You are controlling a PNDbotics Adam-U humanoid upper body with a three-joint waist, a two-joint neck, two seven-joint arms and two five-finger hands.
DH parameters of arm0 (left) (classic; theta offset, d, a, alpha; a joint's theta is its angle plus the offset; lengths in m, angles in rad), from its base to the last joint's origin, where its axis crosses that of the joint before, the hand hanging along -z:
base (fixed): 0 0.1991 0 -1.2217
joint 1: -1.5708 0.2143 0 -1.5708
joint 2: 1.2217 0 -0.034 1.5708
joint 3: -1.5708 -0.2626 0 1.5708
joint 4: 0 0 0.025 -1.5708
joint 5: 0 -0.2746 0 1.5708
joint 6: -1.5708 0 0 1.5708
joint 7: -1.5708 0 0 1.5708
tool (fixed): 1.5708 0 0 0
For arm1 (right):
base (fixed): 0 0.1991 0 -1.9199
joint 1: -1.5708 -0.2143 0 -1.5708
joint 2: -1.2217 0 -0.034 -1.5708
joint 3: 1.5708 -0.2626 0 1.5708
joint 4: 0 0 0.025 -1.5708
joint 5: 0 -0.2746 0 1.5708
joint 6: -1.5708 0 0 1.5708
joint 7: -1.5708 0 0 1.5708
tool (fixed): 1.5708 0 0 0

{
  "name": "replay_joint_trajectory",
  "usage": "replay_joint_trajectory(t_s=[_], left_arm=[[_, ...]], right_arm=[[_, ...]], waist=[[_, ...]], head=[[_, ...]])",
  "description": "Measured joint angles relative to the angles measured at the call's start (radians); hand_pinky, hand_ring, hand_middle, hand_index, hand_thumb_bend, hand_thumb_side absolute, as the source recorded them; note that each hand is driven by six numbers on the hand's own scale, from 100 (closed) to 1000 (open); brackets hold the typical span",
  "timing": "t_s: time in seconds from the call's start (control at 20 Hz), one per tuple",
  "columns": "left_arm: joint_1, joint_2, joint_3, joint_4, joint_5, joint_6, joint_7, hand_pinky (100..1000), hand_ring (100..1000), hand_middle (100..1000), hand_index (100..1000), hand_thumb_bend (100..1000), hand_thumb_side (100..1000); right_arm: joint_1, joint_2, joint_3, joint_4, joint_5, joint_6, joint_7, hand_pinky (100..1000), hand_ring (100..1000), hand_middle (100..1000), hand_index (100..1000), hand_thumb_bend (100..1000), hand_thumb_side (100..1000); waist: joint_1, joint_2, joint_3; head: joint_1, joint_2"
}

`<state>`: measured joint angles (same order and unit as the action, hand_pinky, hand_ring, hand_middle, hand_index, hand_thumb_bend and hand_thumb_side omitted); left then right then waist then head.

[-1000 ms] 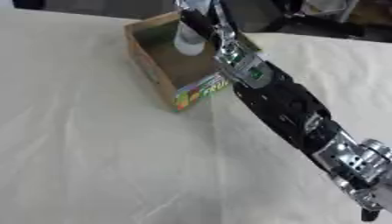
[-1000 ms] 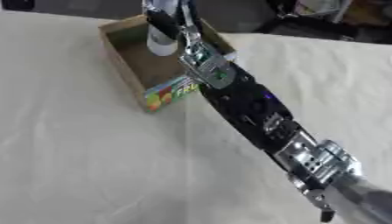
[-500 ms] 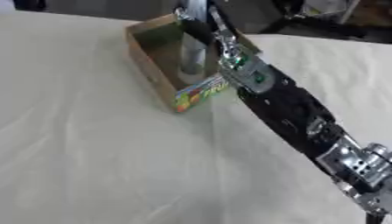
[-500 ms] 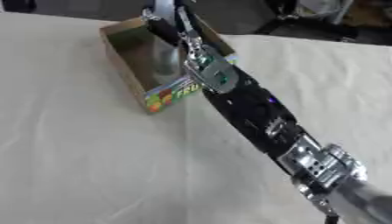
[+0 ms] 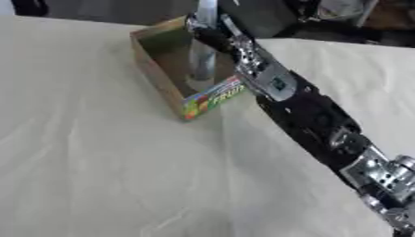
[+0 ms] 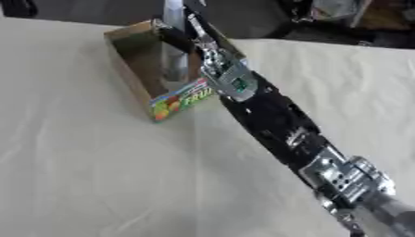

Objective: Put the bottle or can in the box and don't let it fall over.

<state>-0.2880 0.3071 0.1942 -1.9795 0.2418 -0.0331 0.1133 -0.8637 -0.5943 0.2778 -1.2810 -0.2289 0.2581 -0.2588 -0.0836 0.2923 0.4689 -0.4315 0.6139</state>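
We reached our right arm (image 5: 312,120) from the lower right of the frame up toward the top centre, where the cardboard box (image 5: 155,69) sat on the pale tablecloth (image 5: 97,162). The box's near wall carried a bright fruit print (image 5: 212,98). A tall grey bottle (image 5: 201,62) stood upright inside the box, its base on the box floor and its top running out of the upper edge of the frame. Our right hand (image 5: 207,28) was at the bottle's upper part, just right of it; whether its fingers were curled round the bottle we could not tell. Our left hand showed nowhere.
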Motion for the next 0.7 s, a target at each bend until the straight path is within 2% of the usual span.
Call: replay_joint_trajectory(t_s=[0.2,0.45,0.7], left_arm=[[0.015,0.0,0.0,0.0,0.0,0.003,-0.001,1000,651,715,714,479,345],[0.021,0.0,0.0,0.0,0.0,0.006,0.0,1000,651,715,714,480,344],[0.023,0.0,0.0,0.0,0.0,0.007,0.001,1000,651,715,714,481,343]], right_arm=[[0.04,-0.002,-0.001,-0.074,-0.011,0.027,0.008,1000,1000,1000,1000,100,524],[0.065,-0.009,-0.007,-0.163,-0.012,0.065,0.025,1000,1000,1000,1000,100,524],[0.081,-0.009,-0.012,-0.207,-0.009,0.092,0.044,1000,1000,1000,1000,100,528]], waist=[[0.002,-0.015,-0.018],[0.009,-0.017,-0.027],[0.01,-0.02,-0.031]], head=[[0.014,0.009],[0.022,0.017],[0.027,0.019]])
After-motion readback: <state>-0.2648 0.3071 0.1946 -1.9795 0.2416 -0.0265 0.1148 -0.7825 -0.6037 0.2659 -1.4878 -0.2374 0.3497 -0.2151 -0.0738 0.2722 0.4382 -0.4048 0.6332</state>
